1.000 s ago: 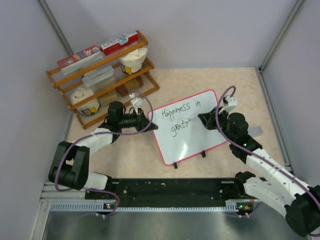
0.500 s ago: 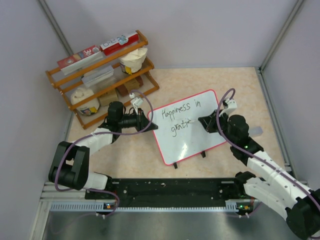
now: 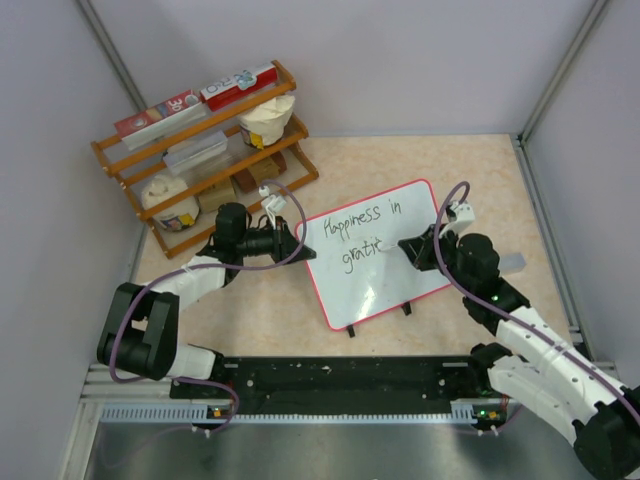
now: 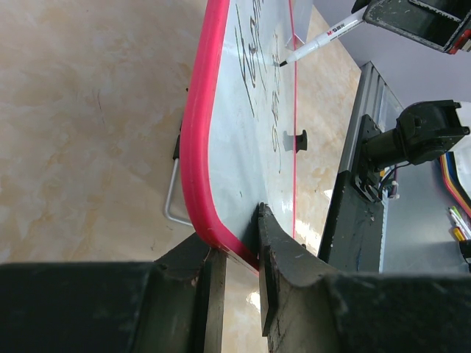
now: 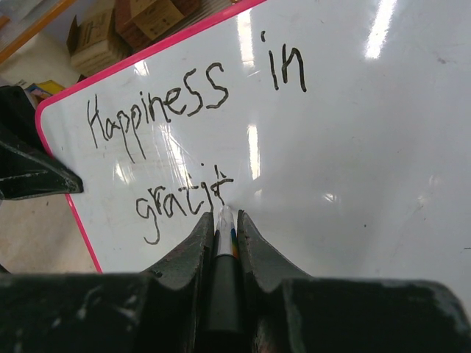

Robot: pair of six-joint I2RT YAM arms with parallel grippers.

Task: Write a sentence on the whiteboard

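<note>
Grey walls, marbled tabletop, wooden rack

The whiteboard sits mid-table, turned askew so its long edges run diagonally, with two small black feet showing at its near edge. It is glossy white, catching bright reflections, with a thin red rim and rounded corners. The sentence, in thin black handwriting, reads "Happiness in", with an unfinished "gratit" on the line beneath.

Left gripper fingers pinch the glossy white, red-rimmed whiteboard; right gripper fingers point a white marker at the black handwritten sentence.
</note>
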